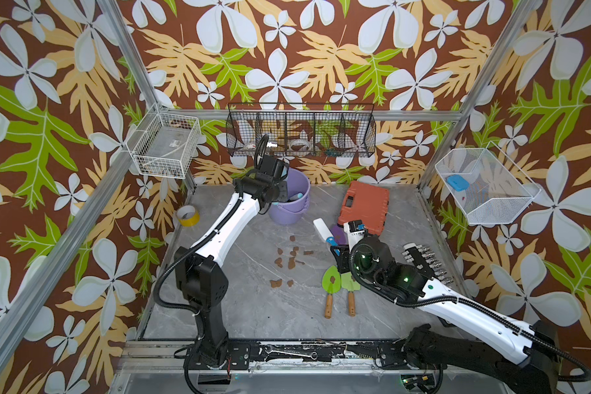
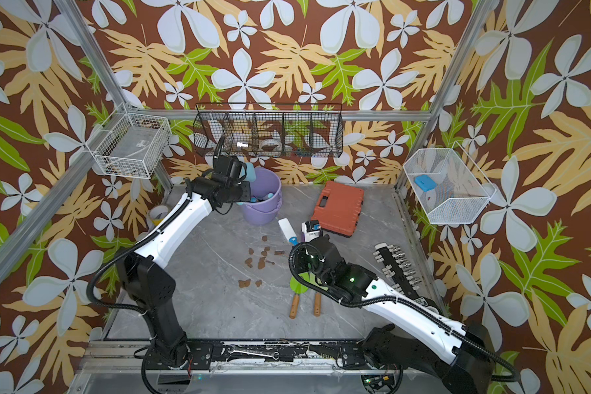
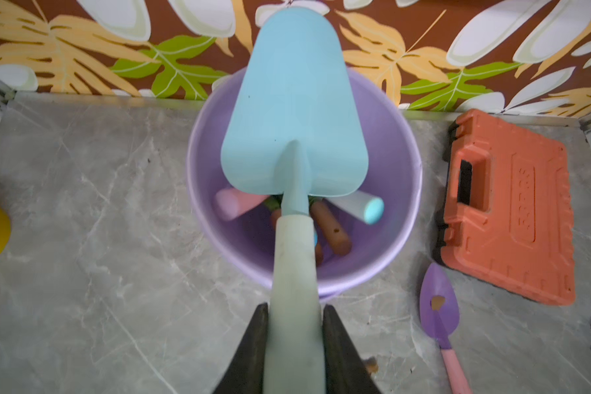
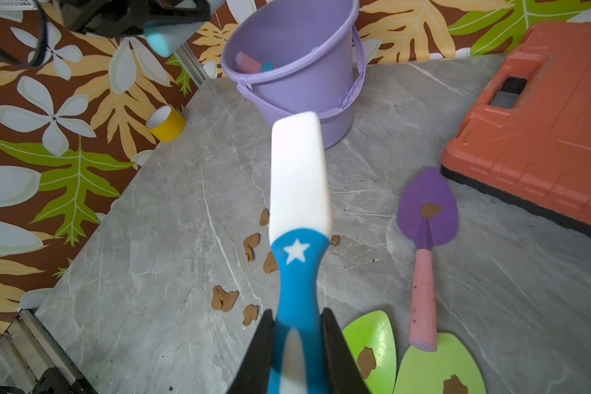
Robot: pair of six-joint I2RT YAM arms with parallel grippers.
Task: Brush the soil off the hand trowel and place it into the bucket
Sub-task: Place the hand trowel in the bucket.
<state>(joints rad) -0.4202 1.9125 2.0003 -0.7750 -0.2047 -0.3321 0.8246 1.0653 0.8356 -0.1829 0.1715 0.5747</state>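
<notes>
Hand trowel (image 3: 294,112) held over the bucket (image 3: 398,177), ready to go in
The left gripper (image 3: 294,308) pinches its pale handle, with the clean blue blade out above the bucket's mouth near the back edge of the tabletop (image 3: 116,204). Tip the blade down among the handles already inside and clear of the rim before letting go. The right gripper (image 4: 297,317) clamps the brush (image 4: 299,177) above the soil (image 4: 224,299) mid-tabletop, well apart

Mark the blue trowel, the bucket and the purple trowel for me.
blue trowel (image 3: 294,112), left wrist view, middle of the blade.
bucket (image 4: 307,87), right wrist view, outer wall.
purple trowel (image 4: 427,186), right wrist view, blade near the tip.
</notes>
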